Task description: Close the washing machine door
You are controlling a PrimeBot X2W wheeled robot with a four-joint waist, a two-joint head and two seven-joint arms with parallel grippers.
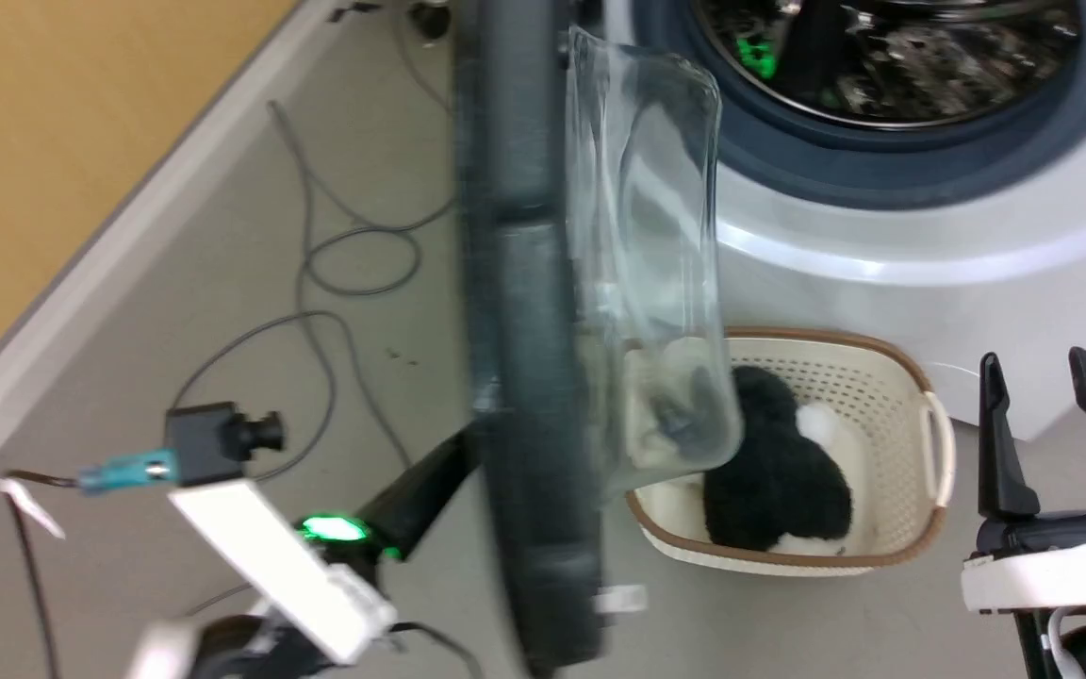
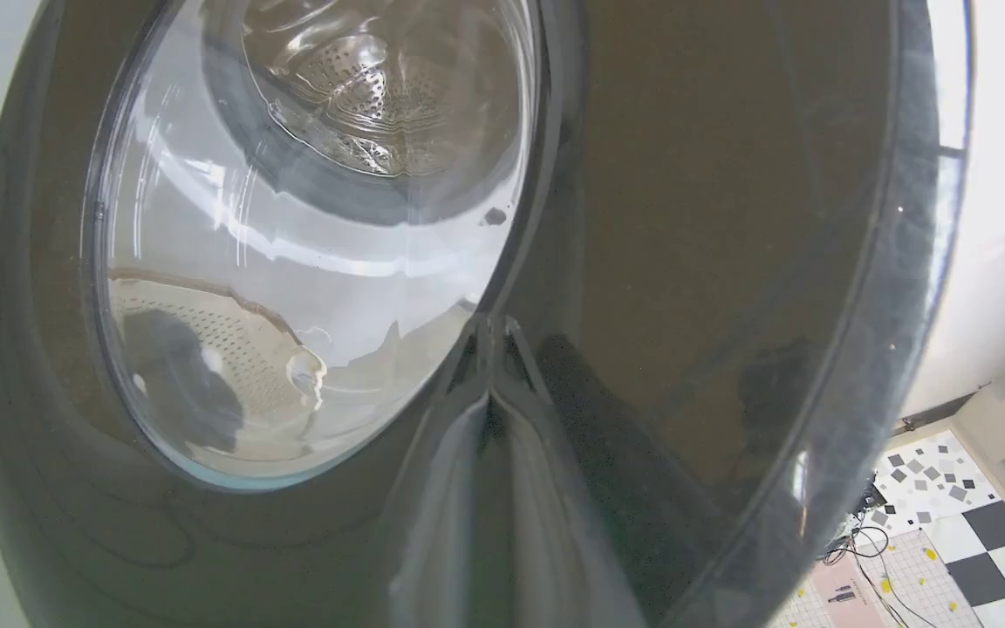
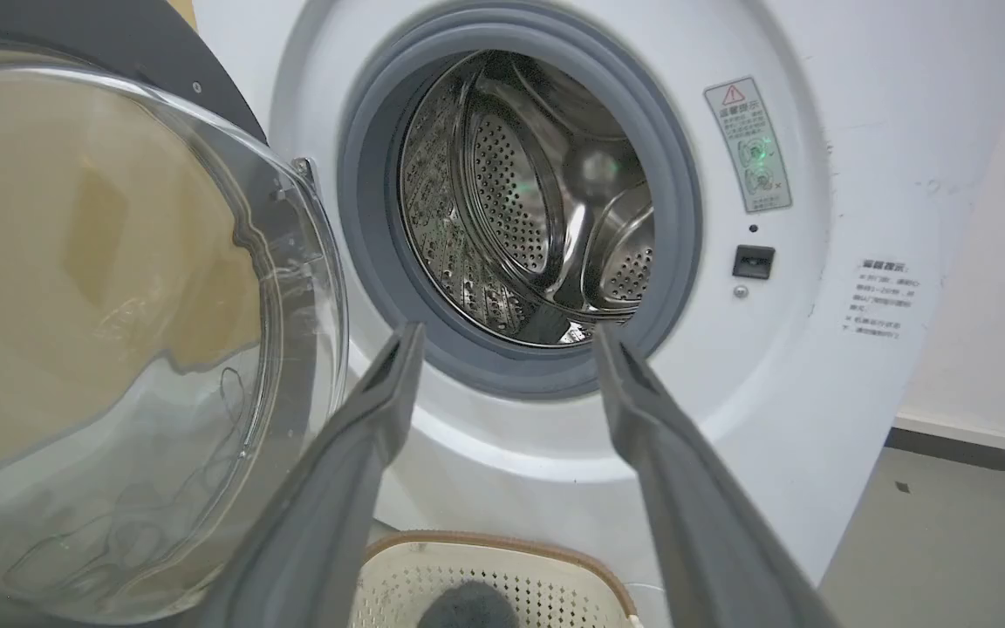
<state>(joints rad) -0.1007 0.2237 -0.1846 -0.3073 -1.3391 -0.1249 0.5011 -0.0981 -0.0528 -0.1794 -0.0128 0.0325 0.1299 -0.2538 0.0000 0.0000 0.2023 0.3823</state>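
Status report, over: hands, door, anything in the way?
Left hand shut, tips on door, outer face. Right hand open, empty. Door open, drum exposed. Basket on floor below opening, near door's swing.

My left gripper (image 2: 492,336) is pinched shut, fingers pressed together, on a pale forearm (image 1: 270,556) stretched forward. My right gripper (image 1: 1035,368) sits low right, fingers spread wide, pointing up.
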